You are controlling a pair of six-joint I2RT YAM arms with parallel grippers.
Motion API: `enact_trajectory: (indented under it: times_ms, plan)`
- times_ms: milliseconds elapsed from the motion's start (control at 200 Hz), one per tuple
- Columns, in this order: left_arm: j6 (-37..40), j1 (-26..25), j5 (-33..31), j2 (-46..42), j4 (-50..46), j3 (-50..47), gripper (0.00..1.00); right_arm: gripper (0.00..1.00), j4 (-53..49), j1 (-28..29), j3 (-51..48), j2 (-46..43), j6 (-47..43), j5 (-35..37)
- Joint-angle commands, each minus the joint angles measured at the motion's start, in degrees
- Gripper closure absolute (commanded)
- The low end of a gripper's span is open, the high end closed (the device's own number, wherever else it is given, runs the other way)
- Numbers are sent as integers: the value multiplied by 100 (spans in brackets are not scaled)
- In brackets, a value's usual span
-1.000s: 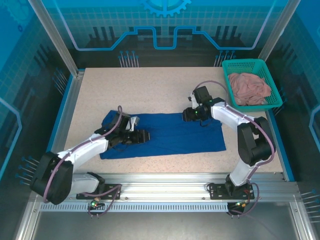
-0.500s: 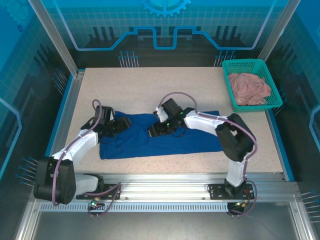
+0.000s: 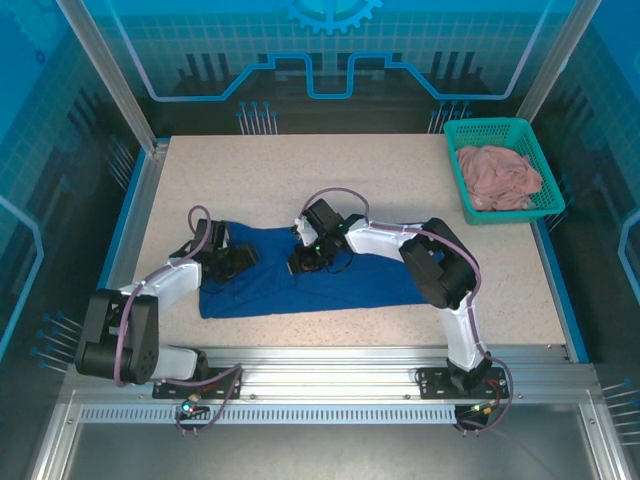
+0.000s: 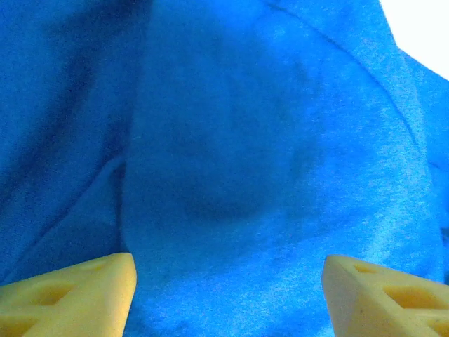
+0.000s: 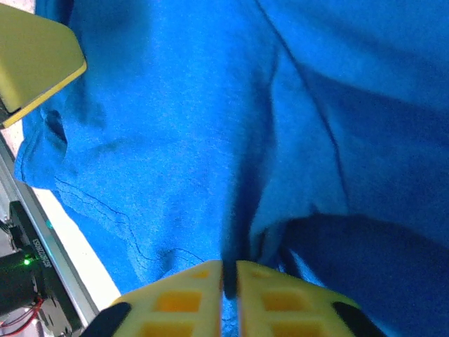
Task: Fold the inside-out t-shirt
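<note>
Leftward travel has been made by the right claw (image 3: 304, 260), clamped on a fold of the inside-out t-shirt (image 3: 360, 285), apparently to double it over on the bench (image 3: 350, 180); the left claw (image 3: 238, 262) is held open above it.

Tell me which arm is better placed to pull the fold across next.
Probably right: the right gripper is shut on a pinch of t-shirt; the left gripper hangs open above it.
</note>
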Motion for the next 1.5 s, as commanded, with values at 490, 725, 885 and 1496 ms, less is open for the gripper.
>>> enact_trajectory:
  times_ms: [490,725,885,1496]
  plan:
    - [212,137,-471,-253,-120,62,26,80,-658,74,-442,-511,142,141]
    - [114,584,-723,-642,-529,283,4,52,-668,-155,-522,-859,-257,160]
    - [187,982,-857,-324,-846,540,1,49,-210,-466,-964,-1083,-281,-253]
    - [836,908,317,1414,-1111,1192,1,44,374,-1086,-1733,-1463,-249,-733]
